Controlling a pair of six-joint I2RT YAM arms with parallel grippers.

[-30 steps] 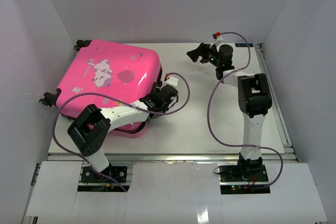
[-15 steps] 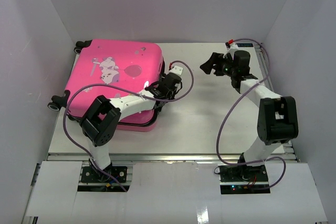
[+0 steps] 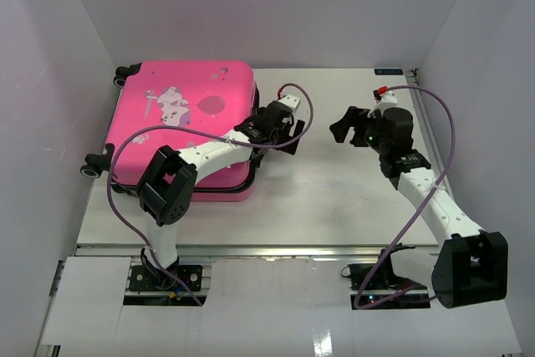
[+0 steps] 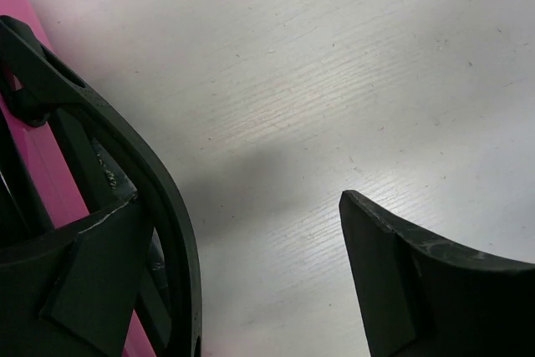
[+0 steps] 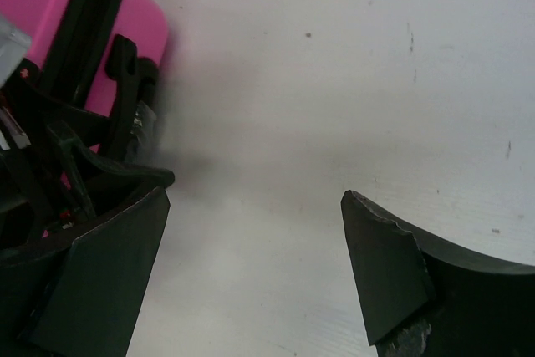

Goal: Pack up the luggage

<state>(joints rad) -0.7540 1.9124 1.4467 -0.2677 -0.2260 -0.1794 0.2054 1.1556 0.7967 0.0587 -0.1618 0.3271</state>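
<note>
The luggage [image 3: 180, 127] is a glossy hot-pink hard-shell suitcase with cartoon prints, lying flat and closed at the left of the table, its black wheels against the left wall. My left gripper [image 3: 292, 138] stands open just off its right edge, holding nothing. In the left wrist view the pink shell [image 4: 52, 175] and a black handle loop [image 4: 163, 206] sit beside the left finger, with bare table between the open left gripper [image 4: 251, 277] jaws. My right gripper [image 3: 341, 127] is open over mid-table, facing the suitcase. Its wrist view shows the open gripper [image 5: 251, 277] and the pink corner [image 5: 58, 6].
White walls close in the table [image 3: 334, 198] on the left, back and right. Purple cables loop from both arms over the suitcase and the table. The left arm's body lies across the suitcase's near right corner.
The left gripper has opened and let go of the suitcase's side after swinging it squarer to the left wall. The right arm has come nearer and higher, still open.
</note>
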